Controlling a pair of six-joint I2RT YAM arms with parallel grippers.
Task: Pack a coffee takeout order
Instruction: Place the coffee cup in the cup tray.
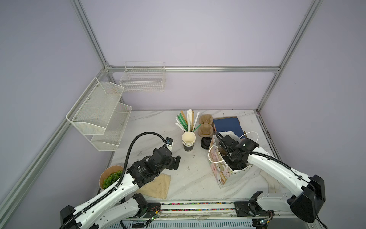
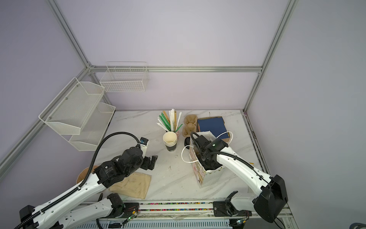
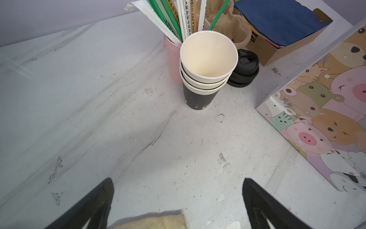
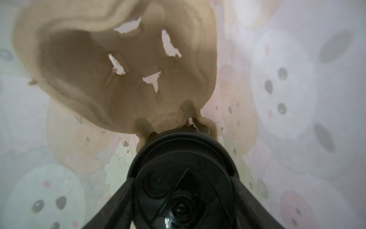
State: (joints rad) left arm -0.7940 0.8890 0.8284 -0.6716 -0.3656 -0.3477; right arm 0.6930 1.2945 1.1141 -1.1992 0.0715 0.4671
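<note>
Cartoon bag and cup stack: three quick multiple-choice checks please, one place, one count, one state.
1. Right tool is where? A inside the cartoon bag; B over the cloth; C at the straws
2. Cups in the stack? A two; B three; C five
3. Left tool? A open, empty; B shut tight; C gripping a cup
1 A: bag walls surround it and its gripped lidded cup. 2 B: three rims show. 3 A: fingers apart, nothing between.
</note>
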